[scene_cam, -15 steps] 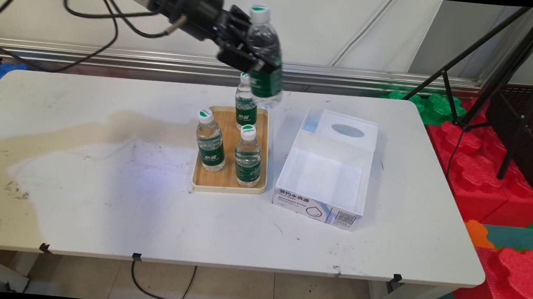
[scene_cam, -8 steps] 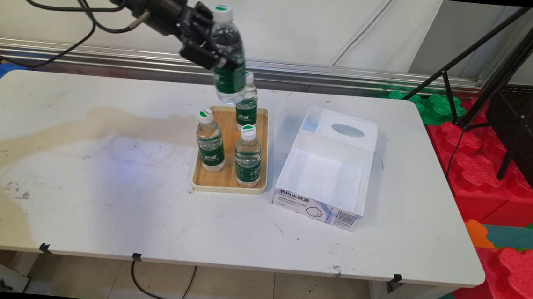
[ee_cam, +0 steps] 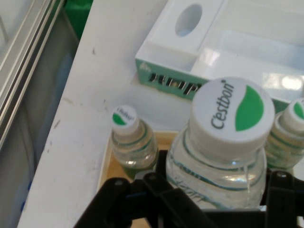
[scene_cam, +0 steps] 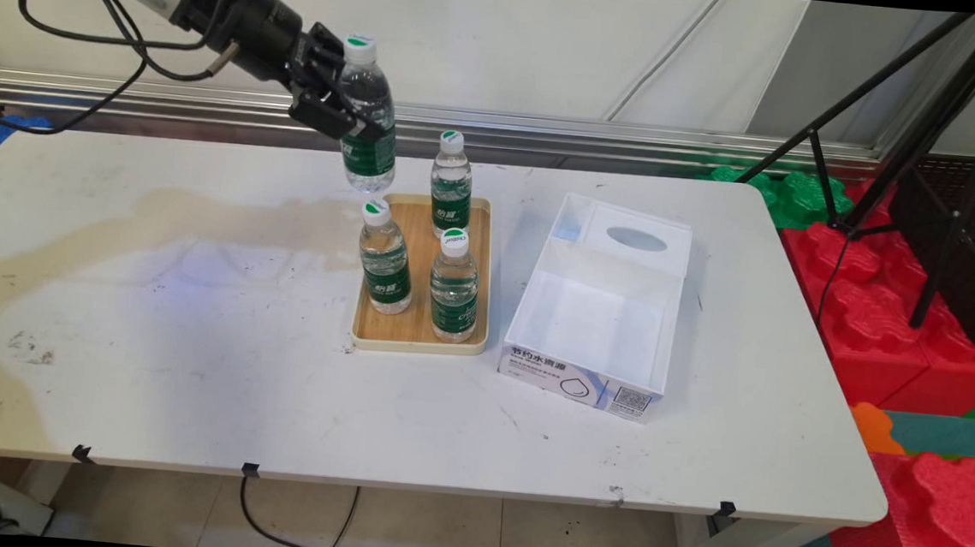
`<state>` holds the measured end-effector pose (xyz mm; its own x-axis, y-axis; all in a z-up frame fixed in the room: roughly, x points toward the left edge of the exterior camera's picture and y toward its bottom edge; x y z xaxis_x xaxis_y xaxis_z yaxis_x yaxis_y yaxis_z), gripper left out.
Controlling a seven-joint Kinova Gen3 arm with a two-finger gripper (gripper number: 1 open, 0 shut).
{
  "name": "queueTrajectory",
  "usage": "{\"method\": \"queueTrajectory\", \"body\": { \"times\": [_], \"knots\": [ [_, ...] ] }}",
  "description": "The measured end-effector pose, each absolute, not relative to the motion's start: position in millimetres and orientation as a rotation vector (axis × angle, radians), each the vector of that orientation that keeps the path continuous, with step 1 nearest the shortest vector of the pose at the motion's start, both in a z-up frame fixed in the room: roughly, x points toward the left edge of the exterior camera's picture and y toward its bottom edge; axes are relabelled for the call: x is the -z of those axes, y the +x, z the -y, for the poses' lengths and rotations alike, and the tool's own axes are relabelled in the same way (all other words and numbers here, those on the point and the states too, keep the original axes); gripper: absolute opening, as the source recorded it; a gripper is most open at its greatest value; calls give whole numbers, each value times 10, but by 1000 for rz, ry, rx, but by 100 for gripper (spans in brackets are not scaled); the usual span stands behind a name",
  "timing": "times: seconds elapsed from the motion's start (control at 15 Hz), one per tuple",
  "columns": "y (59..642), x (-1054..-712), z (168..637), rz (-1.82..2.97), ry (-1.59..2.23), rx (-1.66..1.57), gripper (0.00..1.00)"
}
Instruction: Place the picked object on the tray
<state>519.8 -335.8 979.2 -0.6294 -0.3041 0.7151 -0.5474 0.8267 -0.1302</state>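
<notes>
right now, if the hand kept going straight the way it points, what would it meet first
Apart from the bottle it holds, probably the far bottle on the wooden tray, which stands down and to the right of the hand. Depth is unclear, so it might pass behind it.

We can read "C'estbon" beside a green leaf on the white cap (ee_cam: 233, 110) of the held bottle (scene_cam: 367, 124), in the hand view. The same word shows smaller on the cap of the bottle (ee_cam: 131, 142) left of it. The white box (scene_cam: 599, 304) right of the tray (scene_cam: 416, 337) carries Chinese characters reading 节约水资源 and a QR code on its near face.
</notes>
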Motion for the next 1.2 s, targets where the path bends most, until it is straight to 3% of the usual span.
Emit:
{"method": "queueTrajectory", "body": {
  "times": [1.2],
  "knots": [
    [5355,-8388,3907,2267,778,-365,0]
  ]
}}
